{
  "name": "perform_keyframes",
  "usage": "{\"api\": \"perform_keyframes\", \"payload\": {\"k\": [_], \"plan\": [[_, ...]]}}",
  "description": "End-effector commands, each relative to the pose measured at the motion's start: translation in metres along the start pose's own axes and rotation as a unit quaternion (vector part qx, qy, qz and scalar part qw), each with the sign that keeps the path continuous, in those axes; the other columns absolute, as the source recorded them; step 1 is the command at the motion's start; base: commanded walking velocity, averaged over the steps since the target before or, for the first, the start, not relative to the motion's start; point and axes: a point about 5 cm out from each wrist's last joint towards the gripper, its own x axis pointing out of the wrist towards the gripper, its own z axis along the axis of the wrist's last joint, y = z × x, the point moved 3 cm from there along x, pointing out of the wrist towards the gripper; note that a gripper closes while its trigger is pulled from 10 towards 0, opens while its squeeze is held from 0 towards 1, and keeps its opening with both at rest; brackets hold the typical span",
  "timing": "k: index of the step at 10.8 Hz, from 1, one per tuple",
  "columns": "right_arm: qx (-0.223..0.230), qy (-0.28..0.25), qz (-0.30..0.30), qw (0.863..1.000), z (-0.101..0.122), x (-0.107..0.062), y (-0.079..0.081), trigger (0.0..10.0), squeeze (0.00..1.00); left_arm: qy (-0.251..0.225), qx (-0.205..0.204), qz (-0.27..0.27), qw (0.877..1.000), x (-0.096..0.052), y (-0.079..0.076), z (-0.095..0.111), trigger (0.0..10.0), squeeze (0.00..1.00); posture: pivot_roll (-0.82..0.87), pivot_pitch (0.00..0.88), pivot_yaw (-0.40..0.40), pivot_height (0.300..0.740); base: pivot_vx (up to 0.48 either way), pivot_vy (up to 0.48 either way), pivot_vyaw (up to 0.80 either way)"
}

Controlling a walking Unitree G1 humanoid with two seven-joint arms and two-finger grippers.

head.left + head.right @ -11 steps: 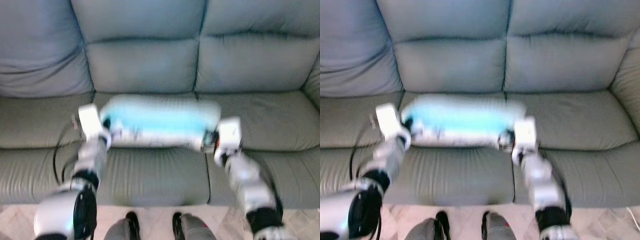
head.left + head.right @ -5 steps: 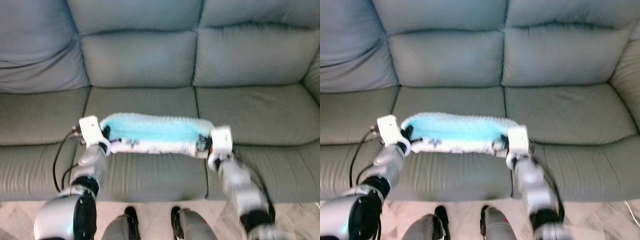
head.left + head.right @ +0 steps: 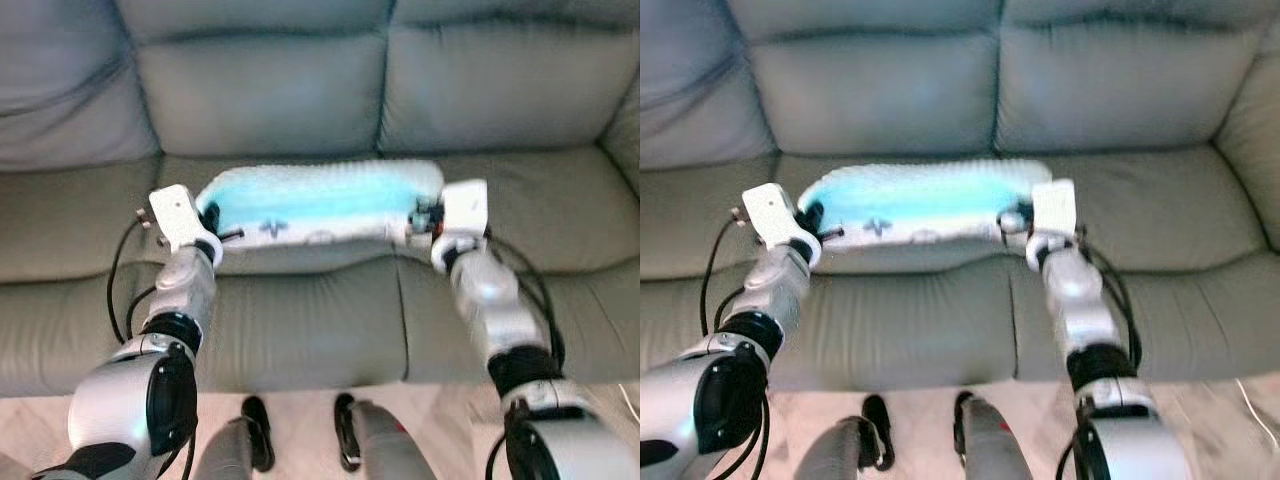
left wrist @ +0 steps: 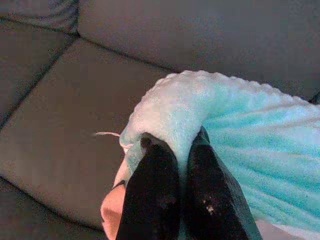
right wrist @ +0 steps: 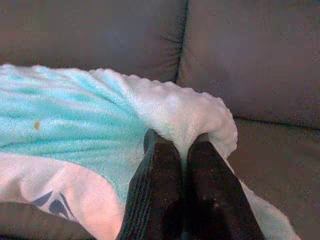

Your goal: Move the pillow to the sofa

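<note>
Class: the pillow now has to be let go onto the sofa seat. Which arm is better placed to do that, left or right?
Neither alone: the left gripper pinches one end of the pillow, the right gripper the other, over the sofa seat. Both should probably release together.

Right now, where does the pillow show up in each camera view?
Left eye view: pillow centre, held above the sofa seat.
Right eye view: centre-left.
Left wrist view: right half, pinched by left gripper.
Right wrist view: left half, pinched by right gripper.
Shared landmark: the sofa's seams.
</note>
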Motion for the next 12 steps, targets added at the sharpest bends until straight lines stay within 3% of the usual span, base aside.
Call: {"api": "perform_keyframes", "payload": {"k": [1, 2, 3, 5, 7, 12], "plan": [[0.022, 0.039, -0.031, 0.999, -0.029, -0.014, -0.012, 10.0, 0.0, 0.028, 0.01, 0.052, 0.998, -0.013, 0.039, -0.022, 10.0, 0.0, -0.28, 0.443, -0.028, 0.74, 0.0, 0.0, 0.0], [0.037, 0.059, -0.014, 0.997, -0.045, -0.021, 0.0, 10.0, 1.0, 0.055, 0.019, 0.062, 0.996, -0.02, 0.048, -0.039, 10.0, 0.58, -0.28, 0.45, -0.03, 0.74, 0.0, 0.0, 0.0], [0.042, 0.075, -0.002, 0.996, -0.058, -0.028, 0.011, 10.0, 1.0, 0.076, 0.027, 0.07, 0.994, -0.028, 0.055, -0.053, 10.0, 1.0, -0.28, 0.456, -0.03, 0.74, 0.0, 0.0, 0.0], [0.047, 0.091, 0.028, 0.994, -0.075, -0.045, 0.031, 10.0, 1.0, 0.096, 0.036, 0.078, 0.992, -0.038, 0.068, -0.068, 10.0, 1.0, -0.28, 0.447, -0.03, 0.74, 0.0, 0.0, 0.0], [0.051, 0.1, 0.047, 0.993, -0.084, -0.056, 0.035, 10.0, 1.0, 0.096, 0.04, 0.075, 0.992, -0.039, 0.071, -0.068, 10.0, 1.0, -0.28, 0.431, -0.032, 0.74, 0.0, 0.0, 0.0], [0.067, 0.09, 0.087, 0.99, -0.079, -0.064, 0.046, 10.0, 1.0, 0.086, 0.049, 0.05, 0.994, -0.031, 0.06, -0.057, 10.0, 1.0, -0.28, 0.339, -0.012, 0.74, 0.0, 0.0, 0.0]]}}
